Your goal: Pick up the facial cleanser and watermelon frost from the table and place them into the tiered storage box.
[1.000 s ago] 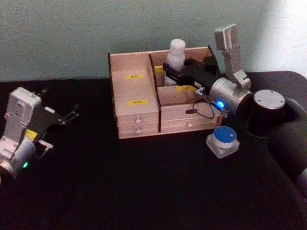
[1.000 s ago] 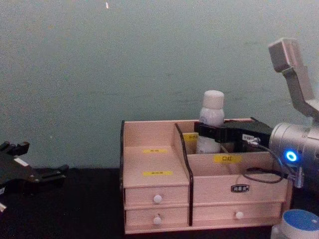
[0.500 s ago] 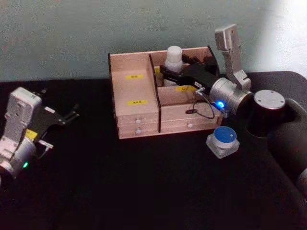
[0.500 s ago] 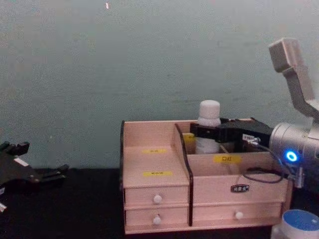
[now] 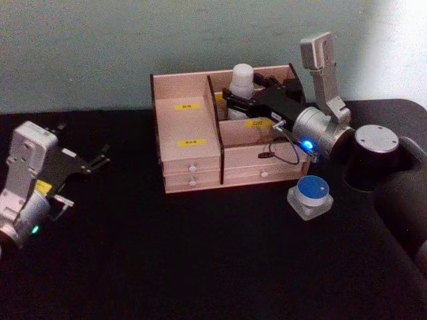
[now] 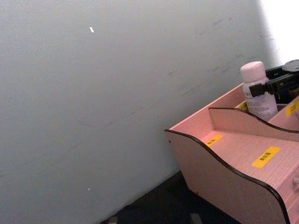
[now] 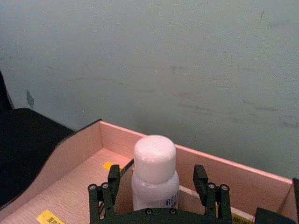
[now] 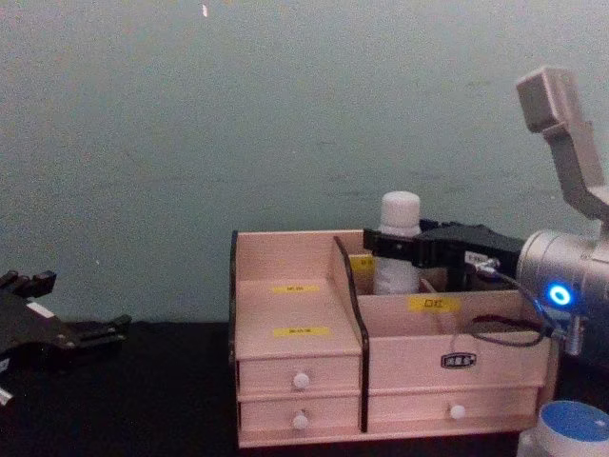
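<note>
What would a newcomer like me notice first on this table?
Probably the right gripper, reaching into the back of the tiered storage box, jaws open either side of the upright white facial cleanser. Next, the blue-lidded watermelon frost sits on the black table, just in front of the box's right end. The left gripper rests far off on the left.

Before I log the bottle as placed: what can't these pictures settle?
Facial cleanser base: chest view, hidden behind the tiered storage box wall, below the open right gripper.
Watermelon frost: chest view, cut off at the bottom edge.
Yellow labels: head view, print too small.
Left gripper, parked left: chest view, cut off by the edge.
</note>
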Robot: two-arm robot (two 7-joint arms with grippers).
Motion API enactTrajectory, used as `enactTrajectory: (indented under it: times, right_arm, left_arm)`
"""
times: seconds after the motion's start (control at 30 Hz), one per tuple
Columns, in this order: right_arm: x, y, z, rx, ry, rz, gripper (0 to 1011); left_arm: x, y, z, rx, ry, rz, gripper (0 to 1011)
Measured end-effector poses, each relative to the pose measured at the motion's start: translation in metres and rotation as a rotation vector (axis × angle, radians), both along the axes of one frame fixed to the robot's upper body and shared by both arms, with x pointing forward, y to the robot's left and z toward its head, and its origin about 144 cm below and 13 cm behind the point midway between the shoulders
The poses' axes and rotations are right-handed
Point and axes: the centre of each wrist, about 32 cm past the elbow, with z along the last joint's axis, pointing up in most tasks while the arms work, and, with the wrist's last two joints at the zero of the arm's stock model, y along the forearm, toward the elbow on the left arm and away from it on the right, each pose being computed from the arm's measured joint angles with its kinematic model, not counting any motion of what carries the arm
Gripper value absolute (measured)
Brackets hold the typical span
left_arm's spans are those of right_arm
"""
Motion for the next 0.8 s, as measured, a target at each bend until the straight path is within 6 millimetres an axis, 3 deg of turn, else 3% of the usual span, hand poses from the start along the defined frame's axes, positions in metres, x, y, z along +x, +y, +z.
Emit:
enactTrajectory:
  times: [0.3, 0.8]
  right_arm:
    - [-0.022, -0.013, 0.015, 0.007, -0.038, 0.028, 1003]
    - [-0.111, -0.084, 0.029, -0.051, -0.033, 0.054, 1003]
  left_arm:
    - [0.000, 0.000, 0.000, 0.000, 0.000, 0.000, 1001]
    - [0.000, 0.000, 0.000, 0.000, 0.000, 0.000, 1001]
